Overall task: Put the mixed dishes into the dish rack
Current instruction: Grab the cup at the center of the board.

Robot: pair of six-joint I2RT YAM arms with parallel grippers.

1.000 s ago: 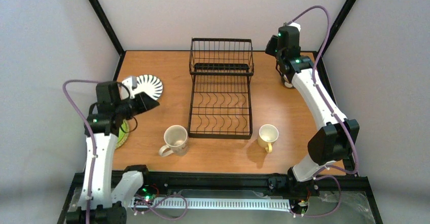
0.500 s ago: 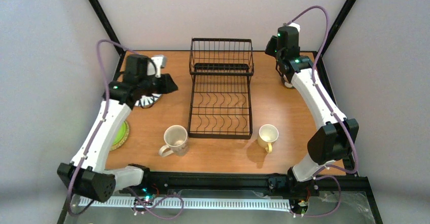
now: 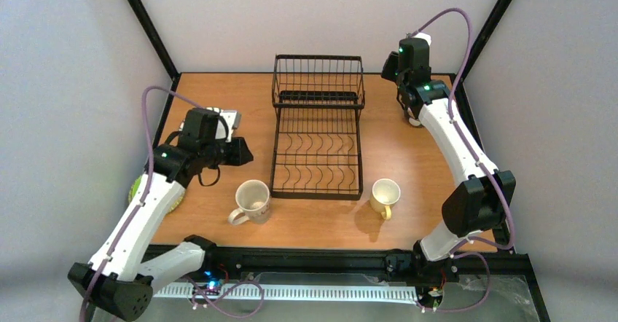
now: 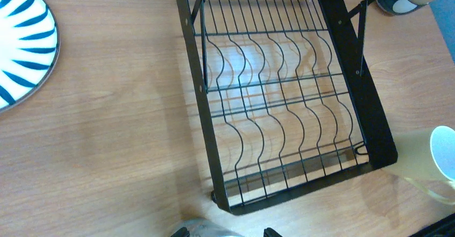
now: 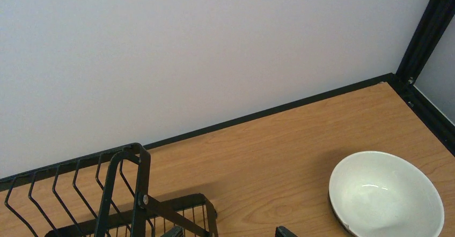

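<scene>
Dish rack [image 3: 318,195] stands mid-worktop [image 3: 218,89] with its tall basket end at the far side. The cream mug [image 3: 253,199] is upright just off its near-left corner and the yellow mug [image 3: 384,193] upright off its near-right corner. Left gripper [image 3: 242,151] hovers left of the rack, jaws released and holding nothing, with the blue-and-white striped plate [image 4: 21,38] flat on the worktop on that side. Right gripper [image 3: 409,111] is at the far right, jaws spread wide and empty, close to the teal-and-white bowl [image 5: 386,197] beside the basket end.

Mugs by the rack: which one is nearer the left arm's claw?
The cream mug, at the rack's front left corner; the yellow mug stands at the right corner.
</scene>
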